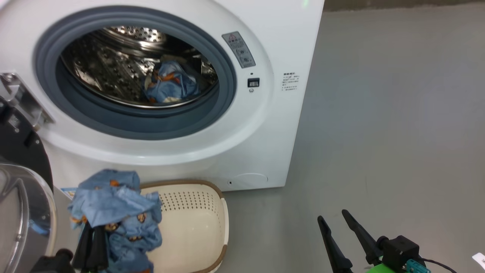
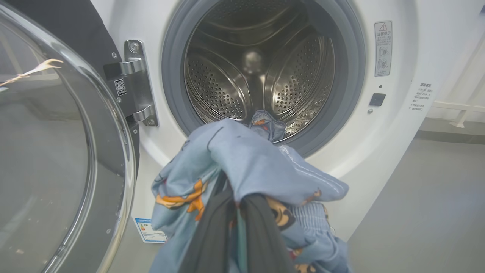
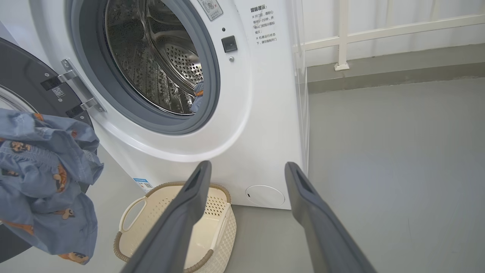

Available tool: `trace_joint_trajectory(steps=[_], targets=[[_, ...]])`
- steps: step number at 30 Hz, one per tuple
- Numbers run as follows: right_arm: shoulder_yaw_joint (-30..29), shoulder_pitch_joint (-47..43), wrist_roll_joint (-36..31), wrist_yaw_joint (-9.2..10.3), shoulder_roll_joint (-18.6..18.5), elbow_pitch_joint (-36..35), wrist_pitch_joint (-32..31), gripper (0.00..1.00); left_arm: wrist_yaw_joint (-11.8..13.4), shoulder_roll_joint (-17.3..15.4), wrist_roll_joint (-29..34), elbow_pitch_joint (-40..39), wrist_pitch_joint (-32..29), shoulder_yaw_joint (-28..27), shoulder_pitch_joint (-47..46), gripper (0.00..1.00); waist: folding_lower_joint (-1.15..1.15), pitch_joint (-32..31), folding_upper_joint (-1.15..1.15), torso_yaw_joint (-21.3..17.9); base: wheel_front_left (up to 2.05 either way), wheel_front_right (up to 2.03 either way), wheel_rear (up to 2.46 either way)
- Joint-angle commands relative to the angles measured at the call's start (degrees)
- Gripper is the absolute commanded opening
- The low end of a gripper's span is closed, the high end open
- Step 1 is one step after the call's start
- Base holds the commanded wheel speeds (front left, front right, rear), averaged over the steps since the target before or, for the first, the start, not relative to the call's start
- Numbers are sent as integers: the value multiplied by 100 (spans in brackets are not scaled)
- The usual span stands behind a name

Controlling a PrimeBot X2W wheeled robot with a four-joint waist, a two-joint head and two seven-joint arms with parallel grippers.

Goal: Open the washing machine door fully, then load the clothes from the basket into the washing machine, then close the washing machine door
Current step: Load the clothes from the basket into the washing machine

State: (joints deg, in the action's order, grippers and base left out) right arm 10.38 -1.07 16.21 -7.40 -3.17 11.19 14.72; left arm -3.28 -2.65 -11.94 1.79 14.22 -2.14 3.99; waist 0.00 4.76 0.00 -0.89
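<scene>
Inspection at loading stage. Finds door (image 1: 22,212) swung wide to the left on hinge (image 1: 22,98), well off the mouth, so leaving a free path into drum (image 1: 113,64). Notes loaded garment (image 1: 170,85) lying low in the drum, near the front lip.

Records left gripper (image 2: 237,204) clenched on held garment (image 1: 113,204), with cloth pinched between the fingers (image 2: 212,235) and draped over both. Places that bunch above the left end of basket (image 1: 182,183) and below the mouth (high enough, by the look of it, to clear the rim). Judges this a carrying hold between basket and drum, since the left wrist view looks straight into the mouth.

Sees right gripper (image 1: 332,215) low at right over floor (image 1: 379,132), jaws released and wide, grasping nothing. Judges it parked there to keep out of the left arm's way.

Places basket on the floor just beside the foot of washer (image 1: 265,144), under the mouth, presumably to keep each lift short. Finds no cloth in its visible part; cannot tell behind the held bunch.

Flags trailing folds below the fingers as likely to catch on gasket (image 1: 132,127). Marks door closing as not yet done.
</scene>
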Motion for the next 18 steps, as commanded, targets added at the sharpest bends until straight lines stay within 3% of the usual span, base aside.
trace_joint_trajectory(steps=[1, 10, 18], targets=[[133, 203, -85, -9, 27, -171, 28, 100, 34, -26, -28, -86, 78, -154, -330, 0, 0, 218, 0, -29, 0, 0, 0], [183, 516, -143, -9, 26, -238, 28, 100, -27, -38, 20, 267, 78, -248, -1250, 0, 0, 819, 0, -244, 0, 0, 0], [273, 760, -113, -9, 27, -223, 28, 100, -119, -263, 156, 697, 78, -319, -2111, 0, 0, 1120, 0, -551, 0, 0, 0]])
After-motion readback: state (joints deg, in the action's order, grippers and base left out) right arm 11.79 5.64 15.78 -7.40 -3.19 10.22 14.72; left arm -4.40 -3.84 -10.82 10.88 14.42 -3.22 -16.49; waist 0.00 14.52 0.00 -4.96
